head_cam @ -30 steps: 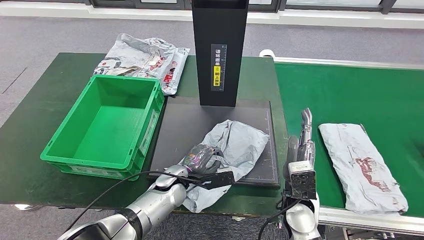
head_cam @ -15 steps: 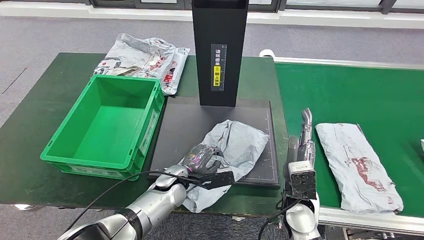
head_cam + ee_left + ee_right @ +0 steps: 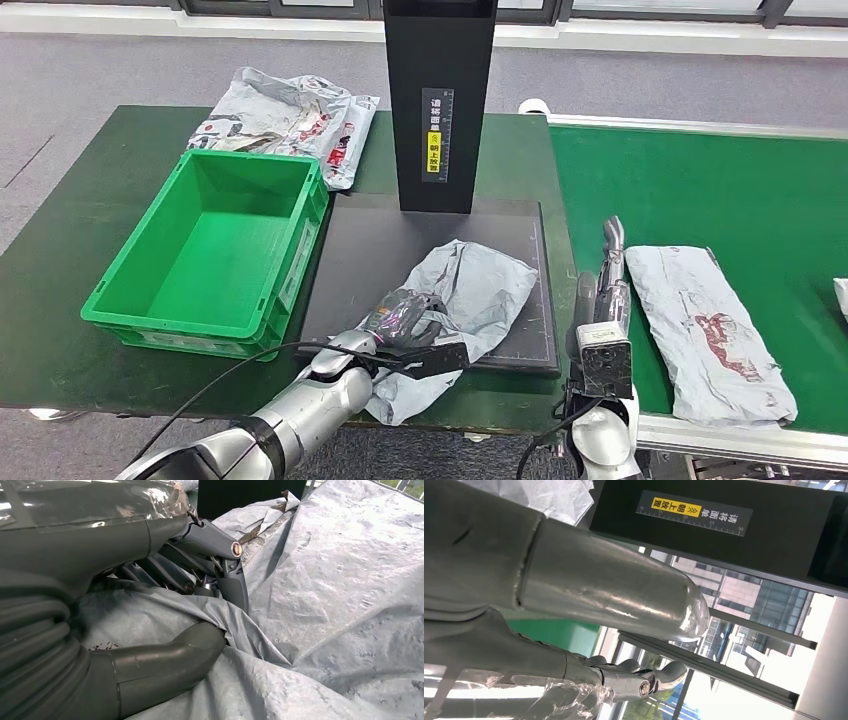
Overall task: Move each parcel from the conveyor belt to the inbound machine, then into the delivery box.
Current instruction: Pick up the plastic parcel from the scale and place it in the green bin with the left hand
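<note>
Gripping parcel [image 3: 320, 595]: left robot hand [image 3: 200, 575]

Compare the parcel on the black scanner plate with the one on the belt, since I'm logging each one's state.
The parcel on the plate is crumpled and bunched, gripped by the left hand; the parcel on the belt lies flat and stretched out, untouched, beside the right hand. The belt parcel shows red print. Both are grey plastic mailers.

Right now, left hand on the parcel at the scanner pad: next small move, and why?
Probably lift the grey parcel and carry it left toward the green box. The left hand already grips its crumpled edge, the parcel lies on the black inbound pad, and the box beside it is empty. The right hand holds nothing.
</note>
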{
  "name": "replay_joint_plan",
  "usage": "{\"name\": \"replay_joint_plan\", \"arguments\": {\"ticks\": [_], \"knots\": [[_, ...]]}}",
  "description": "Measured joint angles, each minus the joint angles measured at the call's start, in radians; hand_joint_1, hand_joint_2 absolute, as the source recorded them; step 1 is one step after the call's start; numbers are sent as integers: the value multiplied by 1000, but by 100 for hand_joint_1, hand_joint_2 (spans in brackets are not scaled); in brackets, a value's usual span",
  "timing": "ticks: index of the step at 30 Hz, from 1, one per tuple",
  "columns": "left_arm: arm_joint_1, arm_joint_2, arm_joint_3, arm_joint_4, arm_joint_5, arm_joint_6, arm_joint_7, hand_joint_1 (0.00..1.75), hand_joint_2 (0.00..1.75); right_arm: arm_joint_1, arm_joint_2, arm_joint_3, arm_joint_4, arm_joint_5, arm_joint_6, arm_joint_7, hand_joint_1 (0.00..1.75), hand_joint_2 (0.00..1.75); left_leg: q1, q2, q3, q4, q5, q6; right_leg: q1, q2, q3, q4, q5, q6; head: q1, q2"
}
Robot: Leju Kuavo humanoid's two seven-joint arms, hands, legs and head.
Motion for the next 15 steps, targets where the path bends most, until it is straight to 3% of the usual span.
{"name": "replay_joint_plan", "arguments": {"ticks": [3, 5, 7, 10, 15], "knots": [[55, 43, 40, -140, -160, 118, 104, 175, 175, -7, 0, -14, 6, -42, -26, -2, 0, 0, 0, 4, 0, 0, 0, 0, 0, 4, -1, 1, 1, -1, 0, 0], [100, 95, 152, -338, -373, 301, 156, 175, 175, -16, -1, -39, 22, -79, -44, -10, 0, 0, 0, 9, -1, 0, 1, -1, 0, 8, -5, 2, 2, -2, 0, 0], [102, 130, 313, -470, -489, 434, 134, 175, 175, -20, -2, -64, 36, -93, -48, -18, 0, 0, 1, 11, -1, -1, 1, -3, 1, 10, -7, 2, 3, -4, 0, 0], [112, 160, 491, -594, -498, 454, 116, 175, 175, -26, -3, -83, 50, -97, -48, -21, 0, 0, 1, 10, 0, -2, 2, -4, 2, 9, -6, 2, 3, -4, 0, 0], [148, 169, 619, -721, -544, 448, 120, 175, 175, -35, -2, -93, 64, -98, -48, -22, 0, 0, 3, 4, -2, -2, 4, -5, 3, 5, -6, 3, 3, -5, 0, 0]]}}
